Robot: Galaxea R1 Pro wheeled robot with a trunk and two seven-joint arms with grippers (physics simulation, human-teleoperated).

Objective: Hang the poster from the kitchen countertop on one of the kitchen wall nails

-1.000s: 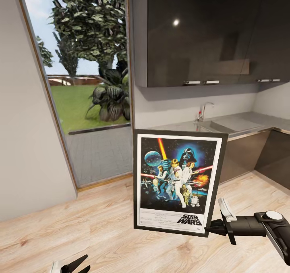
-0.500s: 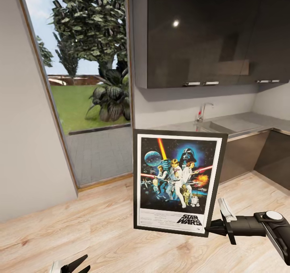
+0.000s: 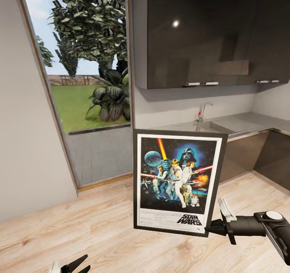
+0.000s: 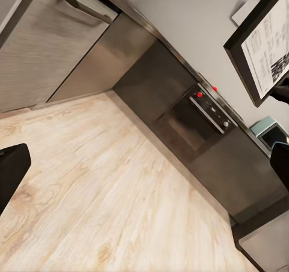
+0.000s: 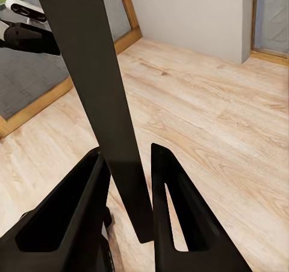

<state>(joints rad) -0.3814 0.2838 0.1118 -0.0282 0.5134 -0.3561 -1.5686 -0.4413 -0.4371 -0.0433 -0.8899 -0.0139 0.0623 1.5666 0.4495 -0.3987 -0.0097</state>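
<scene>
The Star Wars poster (image 3: 177,182) stands upright in mid-air above the wooden floor, its picture side facing my head camera. My right gripper (image 3: 211,227) is shut on the poster's lower right corner. In the right wrist view the poster's thin black edge (image 5: 96,73) runs between the two fingers (image 5: 75,205). The grey kitchen countertop (image 3: 257,121) with its steel sink (image 3: 219,124) and tap (image 3: 203,111) lies behind the poster to the right. My left gripper (image 3: 72,265) hangs low at the bottom left, open and holding nothing. The left wrist view catches a corner of the poster (image 4: 265,43).
Dark wall cabinets (image 3: 201,35) hang above the counter. A tall glass door (image 3: 86,95) to a garden stands at the left, beside a plain grey wall (image 3: 24,144). The left wrist view shows dark base cabinets with a built-in oven (image 4: 201,118) along the wooden floor (image 4: 90,193).
</scene>
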